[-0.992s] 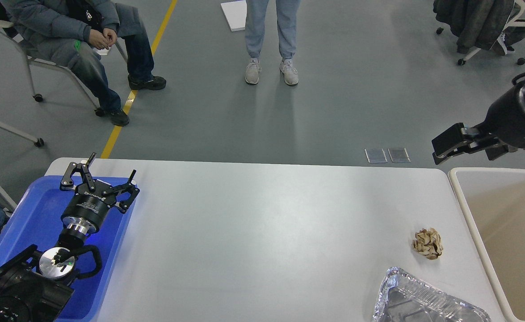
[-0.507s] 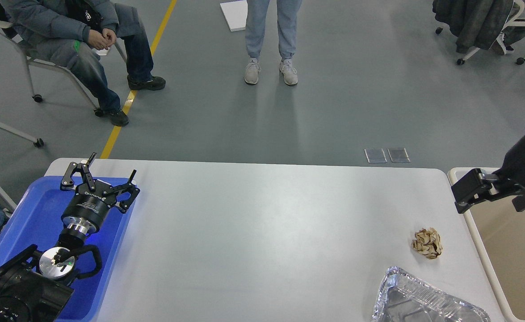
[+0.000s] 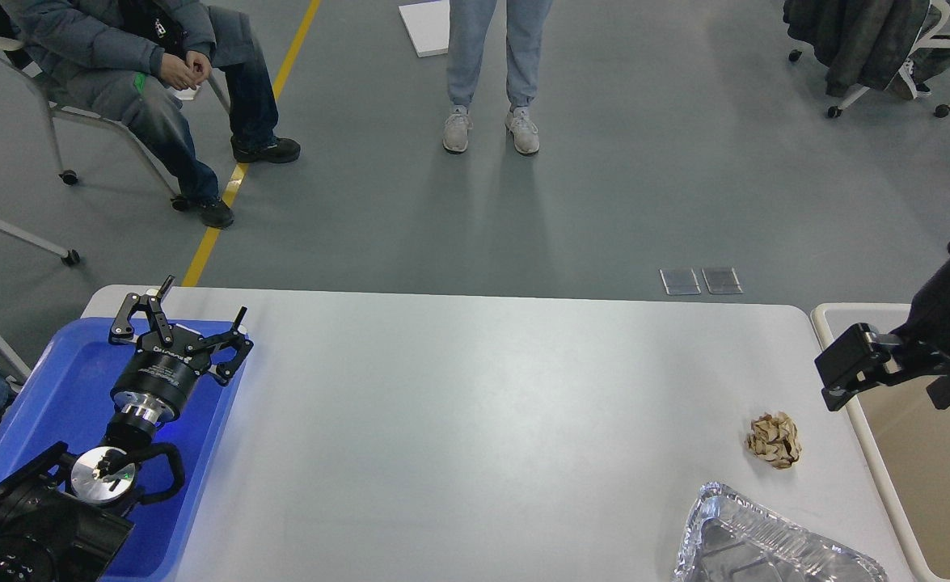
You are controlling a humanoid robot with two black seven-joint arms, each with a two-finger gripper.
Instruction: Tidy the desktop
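Grey-white tabletop [image 3: 475, 420] filling the lower view, blue tray [image 3: 46, 404] at its left edge under the left pincer [image 3: 186, 311] (fingers spread), right pincer [image 3: 842, 373] over the right edge, state untellable, foil tray [image 3: 766, 546], crumpled paper ball [image 3: 774, 440] just beyond it.

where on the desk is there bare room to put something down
The desktop is bare across its whole middle, from the blue tray on the left to the crumpled paper ball. The far edge is bare too. It is crowded at the near right corner, where the paper ball and foil tray sit beside the beige bin.
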